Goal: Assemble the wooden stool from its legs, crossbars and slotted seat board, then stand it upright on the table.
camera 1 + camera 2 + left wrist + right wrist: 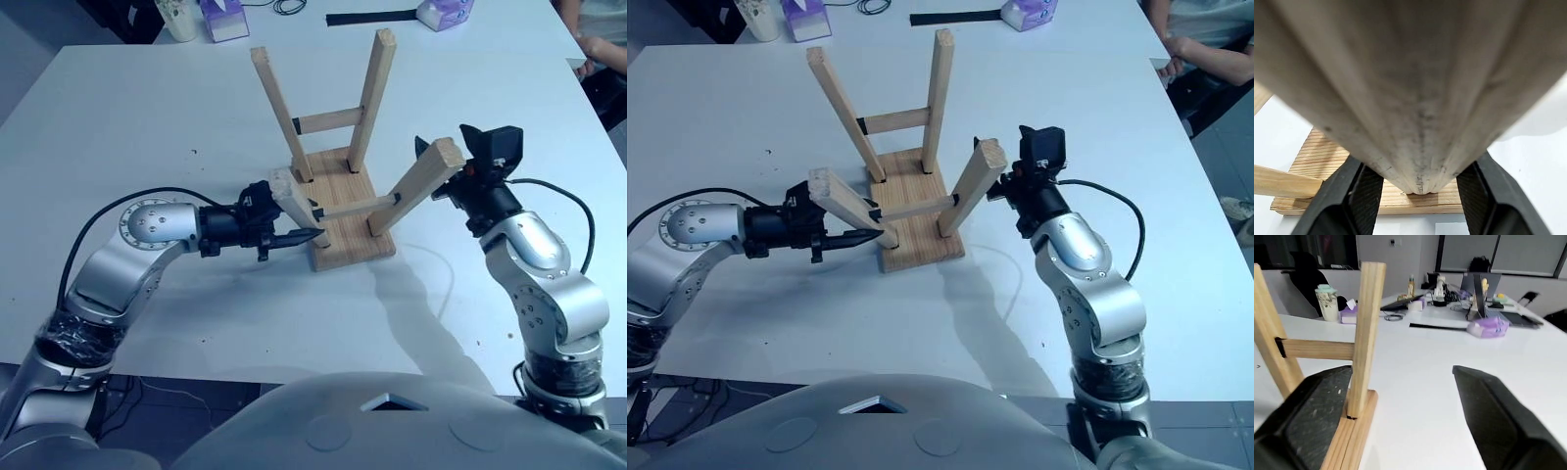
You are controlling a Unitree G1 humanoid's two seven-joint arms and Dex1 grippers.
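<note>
The stool lies upside down: its slotted seat board (345,249) rests flat on the white table (147,117) with all its legs pointing up. The two far legs (277,106) are joined by a crossbar (329,120), and another crossbar (355,207) links the two near legs. My left gripper (297,237) is shut on the near-left leg (291,196) low down, and its fingers (1364,196) flank that leg (1415,98) in the left wrist view. My right gripper (457,147) stands open just behind the top of the near-right leg (423,184), with nothing between its fingers (1312,411).
Along the table's far edge stand a cup (176,18), two tissue packs (223,18) and a black strip (370,18). A person's arm (596,49) rests at the far right corner. The thin shadow of my right arm's cable (441,274) lies right of the board.
</note>
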